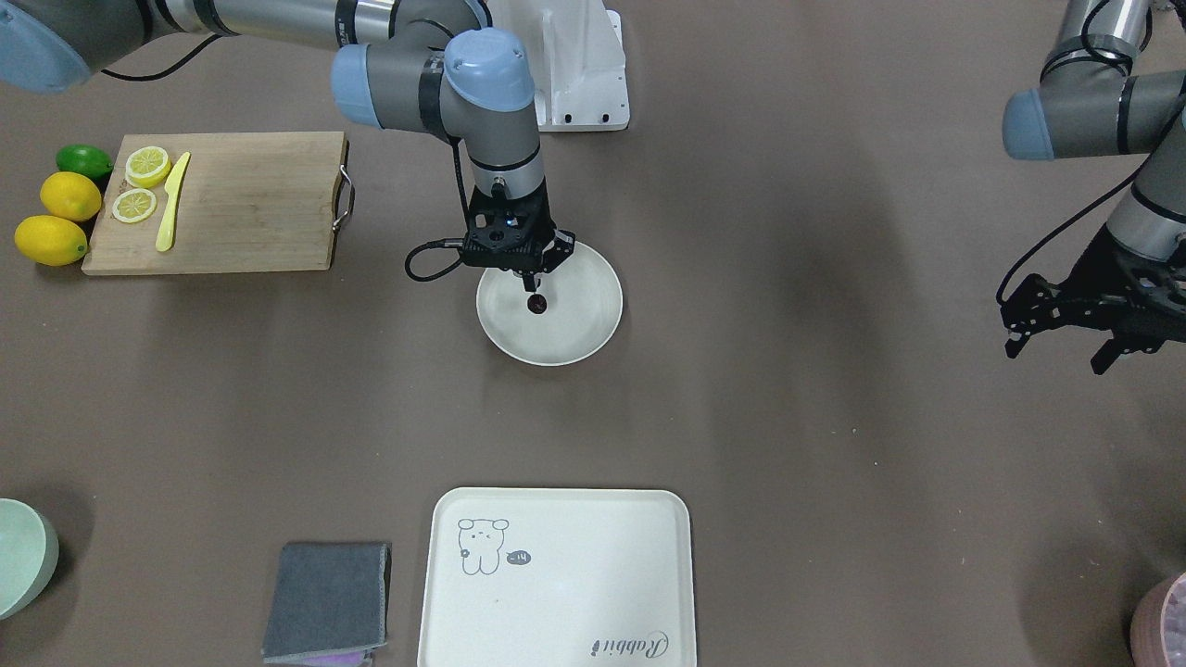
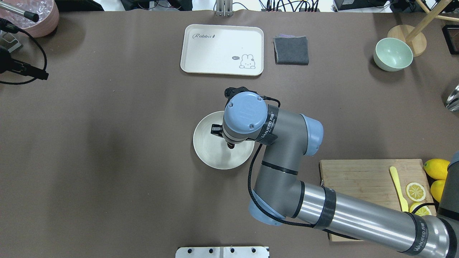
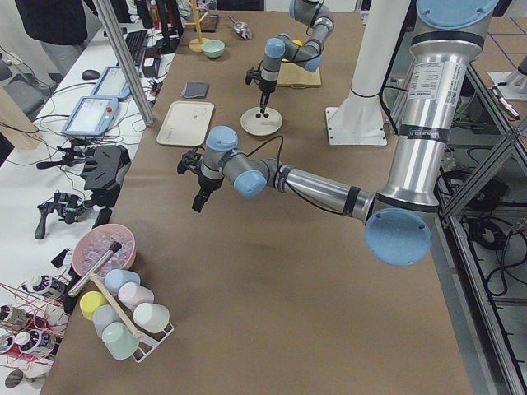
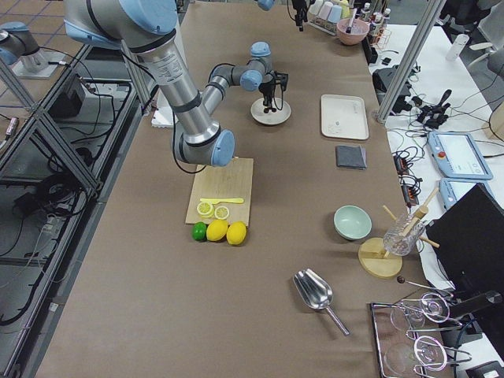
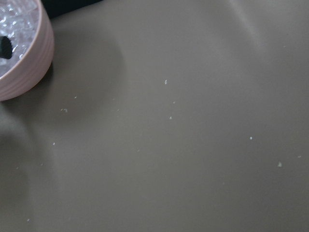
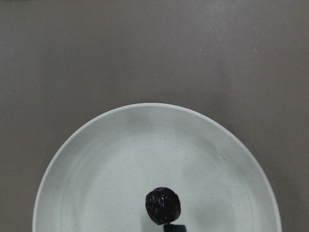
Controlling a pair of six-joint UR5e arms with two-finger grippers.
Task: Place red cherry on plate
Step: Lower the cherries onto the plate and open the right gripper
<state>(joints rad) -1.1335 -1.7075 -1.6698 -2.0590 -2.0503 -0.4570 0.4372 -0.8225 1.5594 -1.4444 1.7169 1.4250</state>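
The round cream plate (image 1: pixel 579 324) lies at mid-table. My right gripper (image 1: pixel 530 280) points straight down over its near-robot half, its fingers drawn together on the stem of the red cherry (image 1: pixel 536 303). The cherry is dark maroon and hangs just under the fingertips, low over the plate's floor. In the right wrist view the red cherry (image 6: pixel 163 205) shows inside the plate (image 6: pixel 96 159) with a bit of green stem below it; whether it touches the dish I cannot tell. My left gripper (image 1: pixel 1059 352) hovers open and empty far off to the side, over bare table.
A wooden cutting board (image 1: pixel 250 204) carries lemon slices and a yellow knife (image 1: pixel 172 201), with whole lemons (image 1: pixel 51 239) and a lime beside it. A rectangular cream tray (image 1: pixel 556 579), a grey cloth (image 1: pixel 329 600), a pale green bowl (image 1: pixel 23 556) and a pink bowl (image 2: pixel 32 14) stand around the edges.
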